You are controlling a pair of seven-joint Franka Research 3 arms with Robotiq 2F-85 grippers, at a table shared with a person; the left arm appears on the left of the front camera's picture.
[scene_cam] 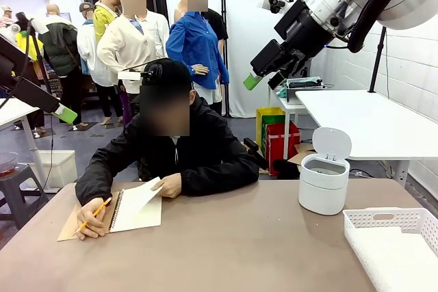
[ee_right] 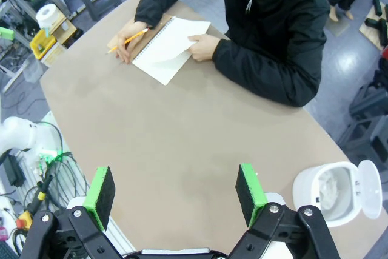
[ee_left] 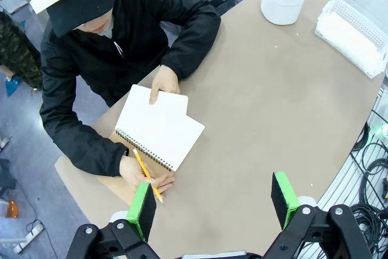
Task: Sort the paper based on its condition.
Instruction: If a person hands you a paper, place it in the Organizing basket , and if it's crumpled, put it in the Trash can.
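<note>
Tan table [scene_cam: 239, 237], no legible writing on notebook [ee_left: 159, 128], left gripper [ee_left: 213, 201] and right gripper [ee_right: 174, 192] both agape

Person's hand [ee_right: 204, 47] lifting notebook [ee_right: 165, 50] page; right gripper [ee_right: 176, 193] jaws apart

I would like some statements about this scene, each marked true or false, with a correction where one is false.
1. The white bin has its lid open. True.
2. The person's hand holds a yellow pencil. True.
3. The notebook lies inside the white basket. False: it lies on the table in front of the person.
4. The right gripper is shut on a sheet. False: it is open and holds nothing.
5. The left gripper is open above the table. True.
</note>
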